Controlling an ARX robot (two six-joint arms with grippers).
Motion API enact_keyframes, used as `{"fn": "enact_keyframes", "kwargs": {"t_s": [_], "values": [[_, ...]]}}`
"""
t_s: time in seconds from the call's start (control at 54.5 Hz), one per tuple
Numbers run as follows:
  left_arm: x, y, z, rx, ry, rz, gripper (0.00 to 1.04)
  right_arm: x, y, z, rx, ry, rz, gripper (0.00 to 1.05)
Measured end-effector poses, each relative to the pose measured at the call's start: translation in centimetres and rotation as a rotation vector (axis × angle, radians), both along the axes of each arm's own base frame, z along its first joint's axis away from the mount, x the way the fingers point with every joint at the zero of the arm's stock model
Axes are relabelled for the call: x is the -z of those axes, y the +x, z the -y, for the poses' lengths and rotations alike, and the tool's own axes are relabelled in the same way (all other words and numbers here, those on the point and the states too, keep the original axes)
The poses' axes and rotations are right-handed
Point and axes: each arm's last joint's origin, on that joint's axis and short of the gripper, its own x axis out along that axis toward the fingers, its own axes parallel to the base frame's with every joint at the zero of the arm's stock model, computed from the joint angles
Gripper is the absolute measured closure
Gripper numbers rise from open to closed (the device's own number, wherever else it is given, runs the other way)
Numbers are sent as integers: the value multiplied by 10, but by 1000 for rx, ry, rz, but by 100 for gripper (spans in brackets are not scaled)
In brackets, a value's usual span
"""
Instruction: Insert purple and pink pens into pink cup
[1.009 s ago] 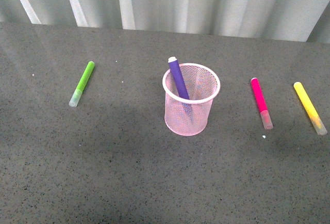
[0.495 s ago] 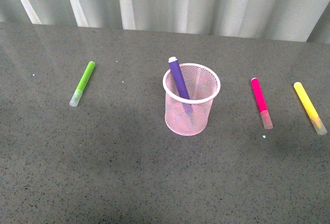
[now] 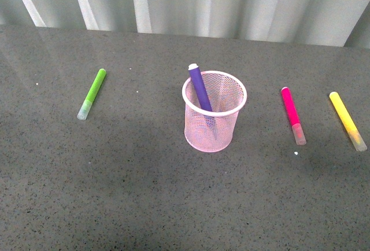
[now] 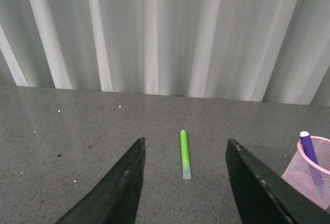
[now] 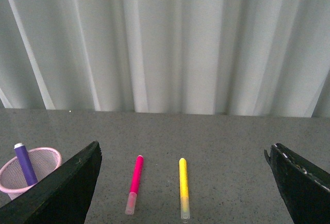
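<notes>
The pink cup point(image 3: 214, 112) stands upright mid-table, with the purple pen point(image 3: 200, 88) leaning inside it, end poking above the rim. Cup point(image 4: 308, 174) and purple pen point(image 4: 308, 147) also show in the left wrist view, and again as cup point(image 5: 27, 171) and pen point(image 5: 24, 163) in the right wrist view. The pink pen point(image 3: 292, 114) lies flat on the table right of the cup, clear cap toward me; it is the pink pen point(image 5: 134, 182) in the right wrist view. My left gripper point(image 4: 183, 185) and right gripper point(image 5: 183, 182) are open, empty, and held back from the objects. Neither arm shows in the front view.
A lime-green marker point(image 3: 92, 93) lies left of the cup, also seen as the green marker point(image 4: 184, 153). A yellow marker point(image 3: 347, 120) lies right of the pink pen, and shows as the yellow marker point(image 5: 183, 187). A pleated curtain point(image 3: 191, 2) backs the dark grey table point(image 3: 144, 193).
</notes>
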Motion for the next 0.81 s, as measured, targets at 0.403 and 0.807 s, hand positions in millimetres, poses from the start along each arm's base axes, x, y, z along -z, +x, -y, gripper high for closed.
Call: {"fn": "enact_keyframes", "kwargs": {"t_s": [0.403, 0.807], "values": [[0, 0, 0, 0, 3, 1, 7, -97, 42, 32, 201, -142, 83, 7], [0, 0, 0, 0, 3, 1, 7, -78, 225, 63, 171, -42, -472, 7]]}}
